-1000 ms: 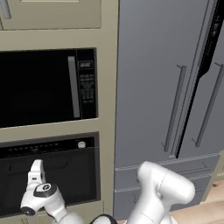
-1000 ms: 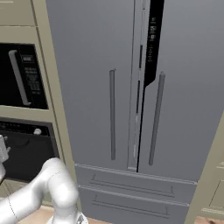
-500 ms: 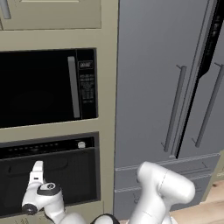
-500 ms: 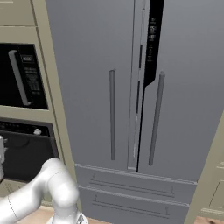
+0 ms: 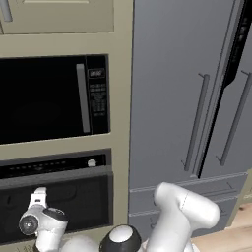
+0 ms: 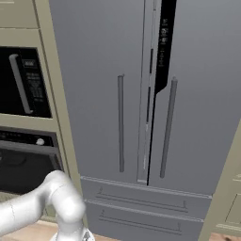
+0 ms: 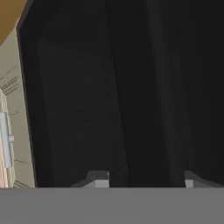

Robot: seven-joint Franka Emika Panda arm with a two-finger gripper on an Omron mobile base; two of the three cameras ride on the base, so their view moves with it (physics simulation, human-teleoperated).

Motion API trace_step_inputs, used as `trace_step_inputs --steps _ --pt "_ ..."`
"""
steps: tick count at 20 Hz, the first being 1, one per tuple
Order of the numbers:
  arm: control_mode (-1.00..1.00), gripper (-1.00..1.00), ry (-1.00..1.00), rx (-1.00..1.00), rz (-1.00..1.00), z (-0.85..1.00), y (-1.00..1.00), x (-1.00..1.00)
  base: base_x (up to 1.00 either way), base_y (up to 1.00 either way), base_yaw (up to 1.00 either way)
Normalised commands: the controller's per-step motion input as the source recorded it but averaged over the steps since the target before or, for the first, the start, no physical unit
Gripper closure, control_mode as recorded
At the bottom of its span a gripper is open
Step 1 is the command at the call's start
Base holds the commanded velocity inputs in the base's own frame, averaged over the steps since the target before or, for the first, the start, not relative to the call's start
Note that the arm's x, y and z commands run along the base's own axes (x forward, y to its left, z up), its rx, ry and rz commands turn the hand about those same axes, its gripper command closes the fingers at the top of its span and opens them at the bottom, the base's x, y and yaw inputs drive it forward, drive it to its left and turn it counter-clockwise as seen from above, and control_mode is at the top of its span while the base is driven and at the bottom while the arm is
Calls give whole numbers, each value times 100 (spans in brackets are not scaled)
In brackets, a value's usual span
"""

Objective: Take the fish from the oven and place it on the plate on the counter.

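The claw points into the dark oven; whether it grips anything cannot be told, its tips being cut off.

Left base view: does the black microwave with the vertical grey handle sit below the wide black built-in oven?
No: the black microwave with its vertical grey handle sits above the wide black built-in oven, which has the round silver knob.

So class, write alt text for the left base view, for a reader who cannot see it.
A white robot arm reaches low towards the black oven built in under a black microwave. To the right stands a tall grey fridge with two long vertical handles.
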Motion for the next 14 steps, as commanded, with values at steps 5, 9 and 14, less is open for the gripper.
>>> trace_step_inputs --steps 5,9,14 --pt "-100 100 51 -1 6 -95 37 -100 0 0 0" --pt "-100 100 45 -6 5 -100 35 -100 0 0 0" --pt "-100 100 35 -10 4 -100 36 -100 0 0 0"
